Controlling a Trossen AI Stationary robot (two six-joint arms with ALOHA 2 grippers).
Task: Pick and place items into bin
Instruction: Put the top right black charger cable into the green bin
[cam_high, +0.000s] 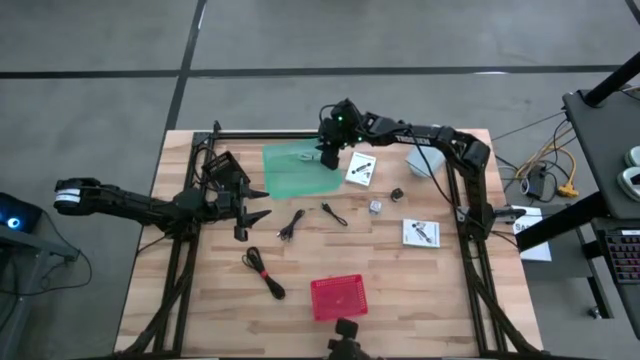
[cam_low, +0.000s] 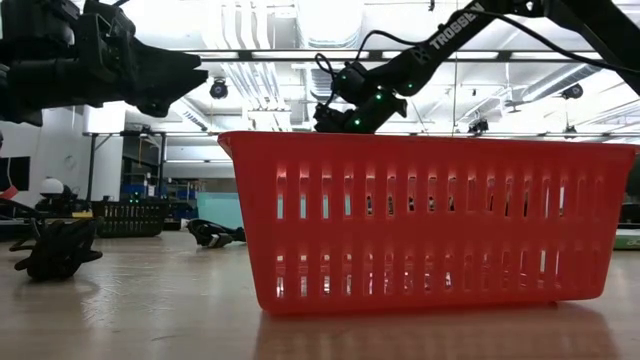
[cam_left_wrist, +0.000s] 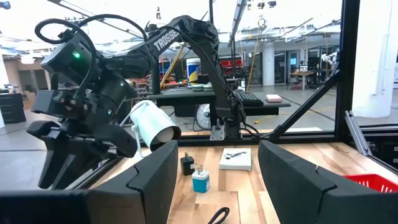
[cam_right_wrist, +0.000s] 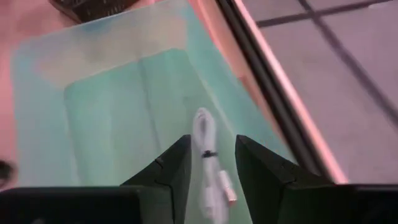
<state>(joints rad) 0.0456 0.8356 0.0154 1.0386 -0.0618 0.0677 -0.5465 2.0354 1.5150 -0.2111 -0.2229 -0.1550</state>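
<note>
My right gripper (cam_high: 328, 158) is open over the green translucent bin (cam_high: 300, 172) at the table's far side. In the right wrist view its fingers stand on either side of a white bundled cable (cam_right_wrist: 205, 140) lying in the green bin (cam_right_wrist: 124, 106), with a gap on each side. My left gripper (cam_high: 258, 203) is open and hovers left of the middle; its open fingers show in the left wrist view (cam_left_wrist: 217, 165). On the wood lie black coiled cables (cam_high: 291, 225) (cam_high: 334, 213) (cam_high: 263, 271), white cards (cam_high: 360, 168) (cam_high: 420, 233) and small parts (cam_high: 376, 207) (cam_high: 397, 193).
A red slotted basket (cam_high: 338, 297) stands at the near edge and fills the low view (cam_low: 430, 225). A large white cylinder (cam_high: 424, 160) lies on its side at the far right. A black frame (cam_high: 465, 215) runs along the table's sides. Bare wood lies near the right corner.
</note>
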